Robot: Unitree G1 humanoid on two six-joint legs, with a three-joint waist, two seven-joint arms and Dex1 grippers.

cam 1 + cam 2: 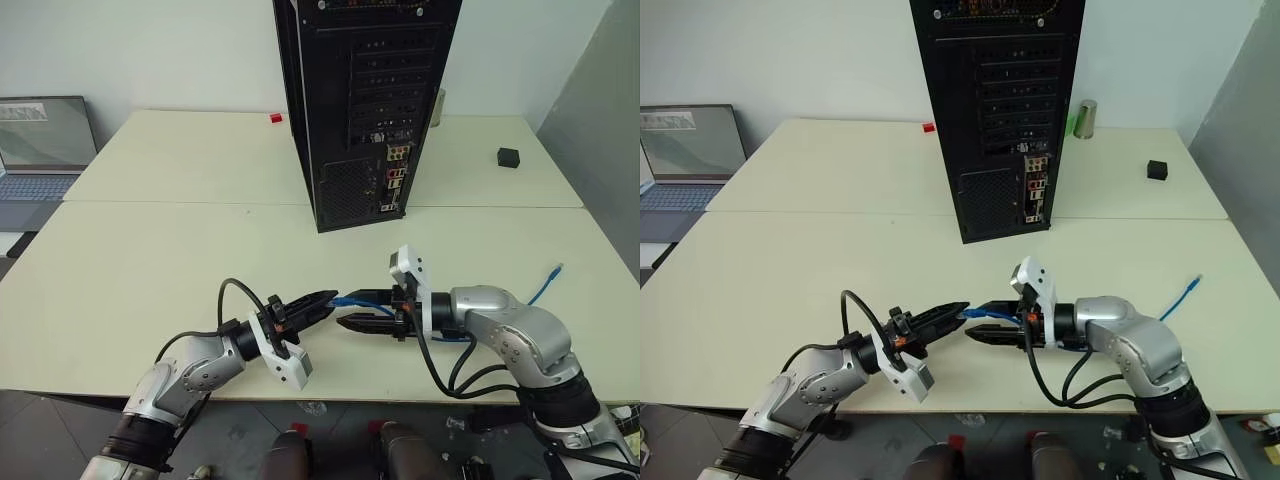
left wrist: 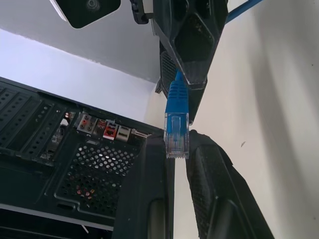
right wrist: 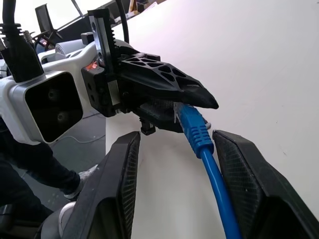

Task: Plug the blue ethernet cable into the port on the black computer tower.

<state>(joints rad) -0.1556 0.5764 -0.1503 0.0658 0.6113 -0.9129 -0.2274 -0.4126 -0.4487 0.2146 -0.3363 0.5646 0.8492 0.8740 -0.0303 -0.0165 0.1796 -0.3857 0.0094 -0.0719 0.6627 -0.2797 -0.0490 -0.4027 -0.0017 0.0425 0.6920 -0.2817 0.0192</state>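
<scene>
The black computer tower [image 1: 365, 100] stands upright at the middle back of the table, its rear facing me, with a strip of coloured ports [image 1: 395, 180] low on its right side. The blue ethernet cable [image 1: 545, 285] trails in from the table's right side to the front middle. Its clear plug [image 2: 176, 129] is pinched at the tips of my left gripper [image 1: 328, 300], which is shut on it and points right. My right gripper [image 1: 348, 310] faces it tip to tip. Its fingers [image 3: 119, 189] stand apart, and the cable [image 3: 209, 164] runs loosely between them.
A grey laptop [image 1: 40, 150] sits open at the far left. A small black block [image 1: 508, 157] lies at the back right, a red bit [image 1: 275, 118] left of the tower, and a metal can [image 1: 1085, 118] behind it. The beige table [image 1: 150, 260] stretches between grippers and tower.
</scene>
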